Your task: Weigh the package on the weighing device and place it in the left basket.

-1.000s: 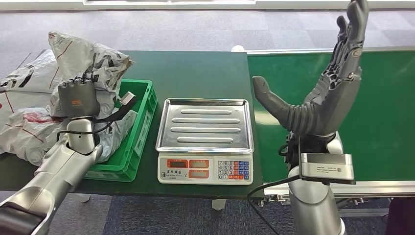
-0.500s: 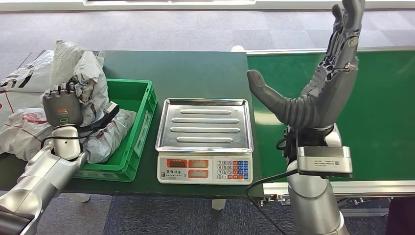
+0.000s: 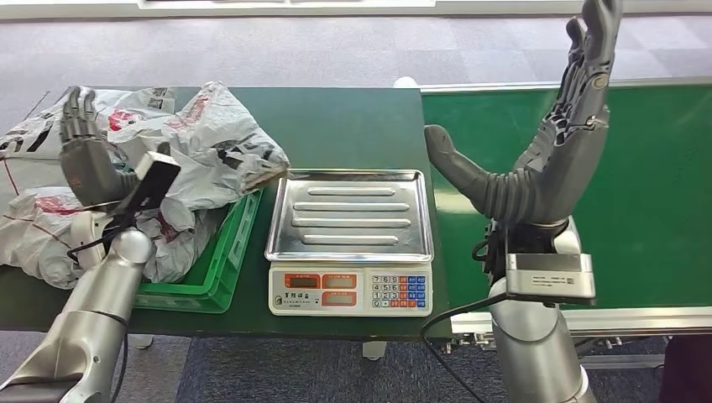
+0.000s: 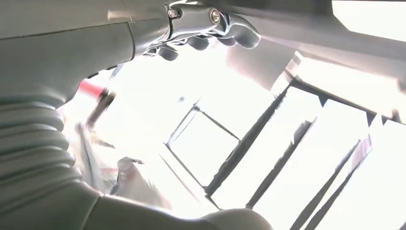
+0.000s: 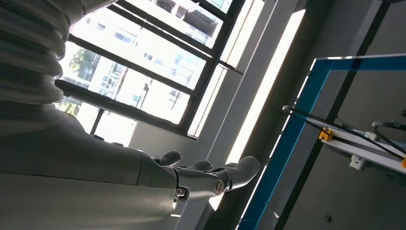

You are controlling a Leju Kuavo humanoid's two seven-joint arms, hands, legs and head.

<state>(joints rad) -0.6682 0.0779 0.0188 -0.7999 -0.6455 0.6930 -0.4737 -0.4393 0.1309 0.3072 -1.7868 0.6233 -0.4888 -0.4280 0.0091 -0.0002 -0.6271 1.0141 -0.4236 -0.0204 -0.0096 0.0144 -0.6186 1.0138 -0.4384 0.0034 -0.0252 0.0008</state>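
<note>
Left hand [image 3: 84, 164]: fingers [image 3: 77, 107] raised and apart, palm turned toward the basket, holding nothing that I can see. It sits just beside the package [image 3: 214, 143], possibly brushing the crumpled plastic; contact cannot be confirmed. The left wrist view is washed out by glare and settles nothing.

Package: grey-white mailer with red and black print, lying rumpled across the far rim of the green basket [image 3: 222, 252], one corner reaching over toward the scale pan [image 3: 348, 214]. It looks only partly seated, more on top of the rim than down inside.

Judgement: release step, nearly complete. To finish well, draw the left hand up and clear without snagging the loose plastic, and check the bag settles into the basket rather than sliding onto the pan. A light push toward the basket's middle may be needed.

Right hand [image 3: 537, 168]: held upright above the green conveyor [image 3: 655, 193], fingers [image 3: 592, 67] extended and spread, thumb out toward the scale, empty.

Other grey bags [image 3: 38, 227] lie heaped on the worktop [image 3: 336, 126] beside the basket.
</note>
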